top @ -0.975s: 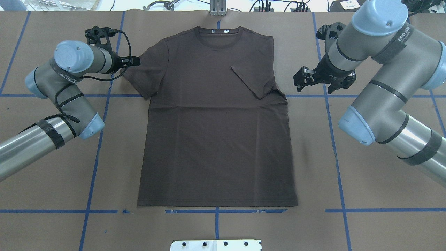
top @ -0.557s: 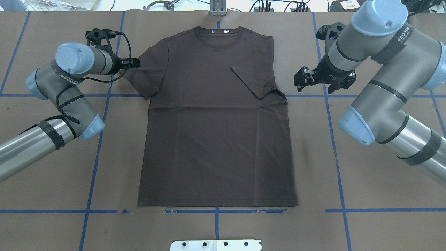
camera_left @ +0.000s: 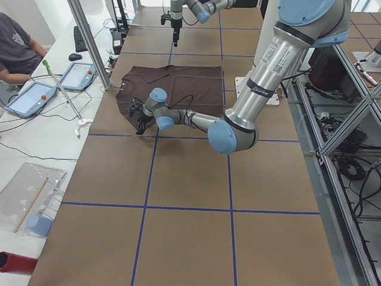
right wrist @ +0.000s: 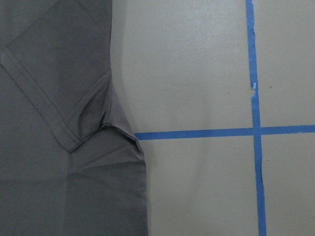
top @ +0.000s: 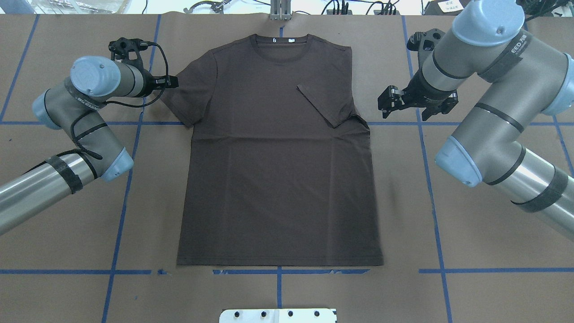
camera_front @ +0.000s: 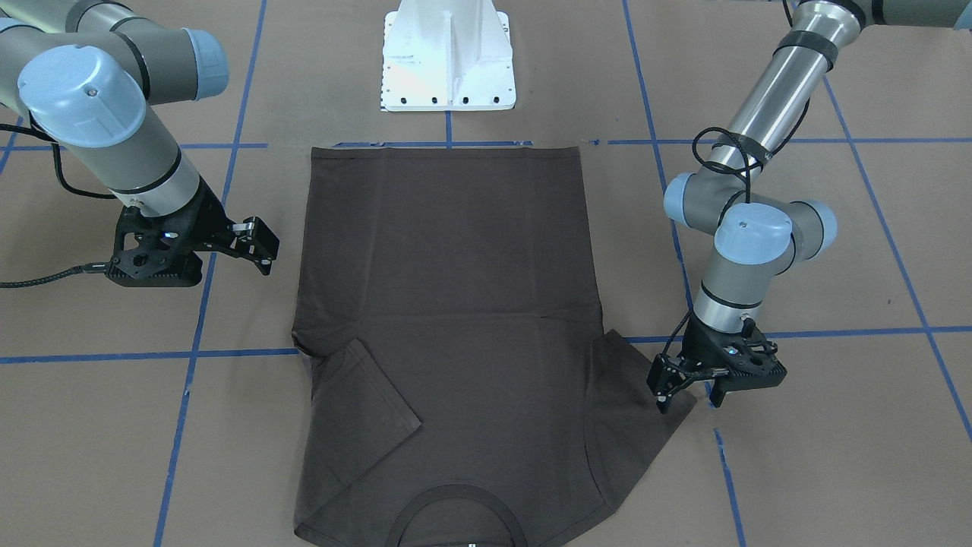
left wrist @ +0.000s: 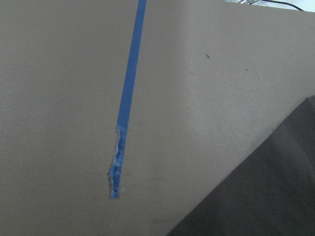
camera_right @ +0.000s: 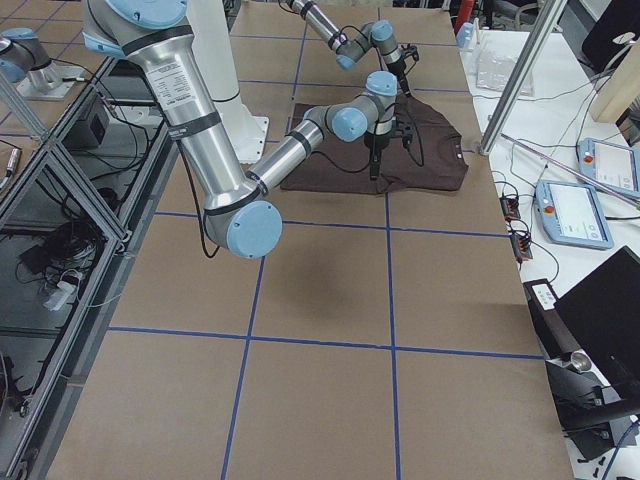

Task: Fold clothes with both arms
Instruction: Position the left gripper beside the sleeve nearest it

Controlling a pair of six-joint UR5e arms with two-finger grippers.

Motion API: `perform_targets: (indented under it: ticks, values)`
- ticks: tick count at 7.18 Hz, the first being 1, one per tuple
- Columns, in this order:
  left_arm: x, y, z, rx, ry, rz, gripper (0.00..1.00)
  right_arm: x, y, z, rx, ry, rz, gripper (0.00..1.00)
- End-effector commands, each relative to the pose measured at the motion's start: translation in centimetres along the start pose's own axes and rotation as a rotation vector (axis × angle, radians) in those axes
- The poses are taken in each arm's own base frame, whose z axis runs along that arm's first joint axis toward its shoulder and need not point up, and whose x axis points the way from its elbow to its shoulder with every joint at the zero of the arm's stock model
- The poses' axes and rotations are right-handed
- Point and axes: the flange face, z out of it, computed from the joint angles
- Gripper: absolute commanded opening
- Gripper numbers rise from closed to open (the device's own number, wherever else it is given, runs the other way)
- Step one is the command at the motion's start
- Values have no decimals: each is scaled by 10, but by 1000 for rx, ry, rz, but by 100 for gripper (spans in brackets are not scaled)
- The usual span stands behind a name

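Observation:
The dark brown T-shirt lies flat on the brown paper with its collar at the far edge. Its sleeve on the right arm's side is folded in over the chest, and the other sleeve is spread out. My left gripper points down at that sleeve's outer edge. In the front-facing view it looks open, one finger over the sleeve tip. My right gripper is open and empty, hovering over bare paper to the right of the shirt.
The white pedestal base stands at the near edge, behind the hem. Blue tape lines grid the paper. A metal post stands past the collar. An operator and tablets sit beyond the far edge.
My left gripper has hardly moved and is still over the sleeve's edge. The right arm and the shirt have not moved.

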Motion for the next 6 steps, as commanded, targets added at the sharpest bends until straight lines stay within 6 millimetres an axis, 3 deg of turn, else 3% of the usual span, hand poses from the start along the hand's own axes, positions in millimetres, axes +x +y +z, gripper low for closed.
perform_targets:
  ticks: [1, 6]
  values:
    - [0, 1, 0, 0, 0, 0, 74, 0, 0, 0, -1, -1, 0, 100]
    - [2, 0, -1, 1, 4, 8, 24, 0, 1, 0, -1, -1, 1, 100]
